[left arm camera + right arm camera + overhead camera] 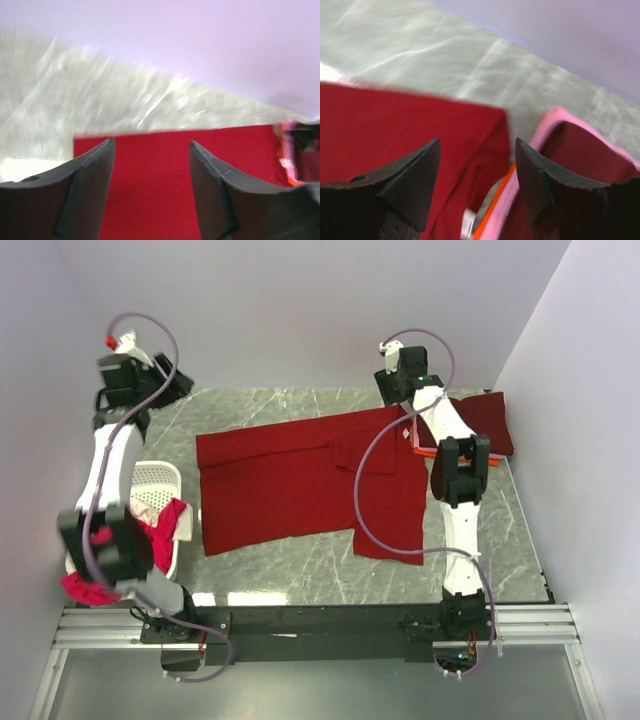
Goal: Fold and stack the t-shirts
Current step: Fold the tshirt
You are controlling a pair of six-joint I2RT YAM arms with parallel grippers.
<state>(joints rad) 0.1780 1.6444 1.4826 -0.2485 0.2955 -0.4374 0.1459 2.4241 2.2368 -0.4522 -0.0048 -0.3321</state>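
A large dark red t-shirt [290, 480] lies spread flat across the middle of the table. At the back right is a folded stack: a maroon shirt [490, 415] on top, with pink and orange edges [420, 447] under it. My left gripper [178, 382] is open and empty above the shirt's far left corner, with red cloth [150, 190] below the fingers. My right gripper [405, 390] is open and empty above the shirt's far right corner [395, 125], beside the maroon shirt [590, 155], the pink layer [555, 120] and the orange layer [495, 210].
A white lattice basket [160, 477] stands at the left edge and holds magenta-pink and cream cloth [165, 525]. More magenta cloth [85, 588] hangs at the left arm's base. Pale walls close in the back and both sides. The table is grey marble [300, 405].
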